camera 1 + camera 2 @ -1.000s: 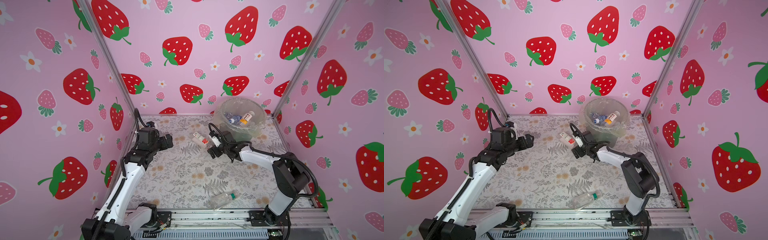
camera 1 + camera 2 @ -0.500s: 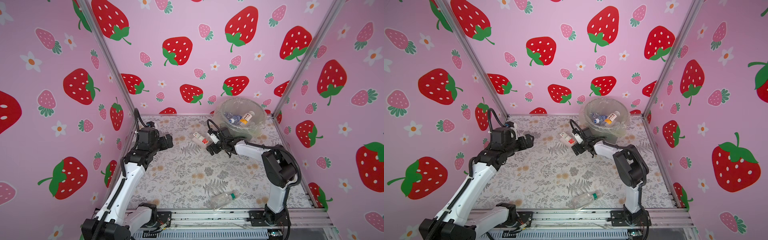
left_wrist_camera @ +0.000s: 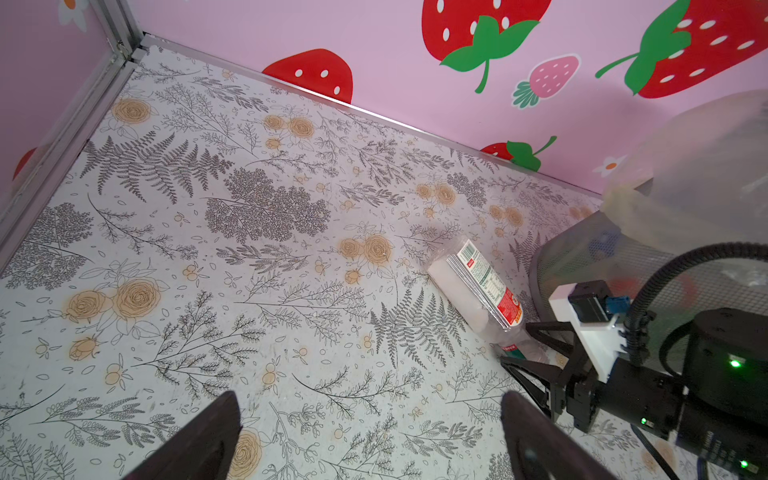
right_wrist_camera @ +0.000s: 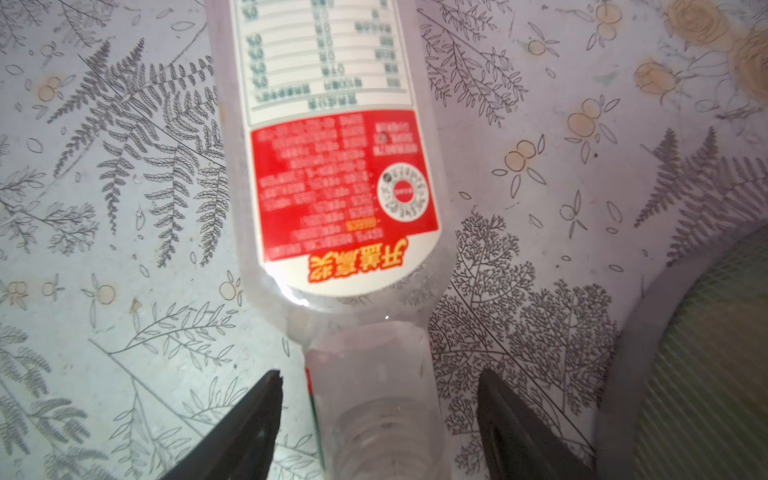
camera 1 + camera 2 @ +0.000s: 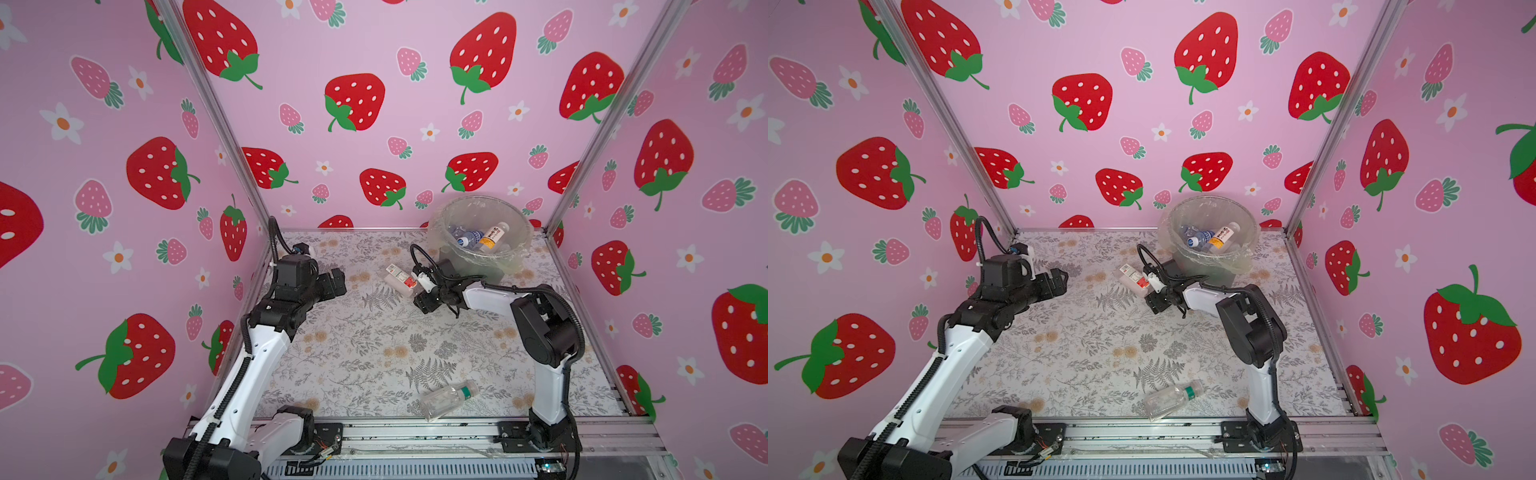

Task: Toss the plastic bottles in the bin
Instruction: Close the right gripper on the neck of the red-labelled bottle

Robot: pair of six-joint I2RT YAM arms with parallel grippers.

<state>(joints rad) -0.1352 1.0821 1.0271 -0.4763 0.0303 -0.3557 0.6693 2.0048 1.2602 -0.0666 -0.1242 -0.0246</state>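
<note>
Tabletop [image 5: 365, 332], bottle [image 5: 401, 279] beside bin [image 5: 490, 266], right claw [image 4: 380, 376] astride

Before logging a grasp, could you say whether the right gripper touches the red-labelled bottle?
Apart: the right wrist view shows table between the red-labelled bottle's neck and the right gripper on both sides.

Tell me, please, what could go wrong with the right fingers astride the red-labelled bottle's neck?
1. The fingers of the right gripper flank only the narrow neck of the red-labelled bottle, so it may squirt out or dangle when lifted.
2. The bin stands close beside; the bottle's long body could strike its wall.
</note>
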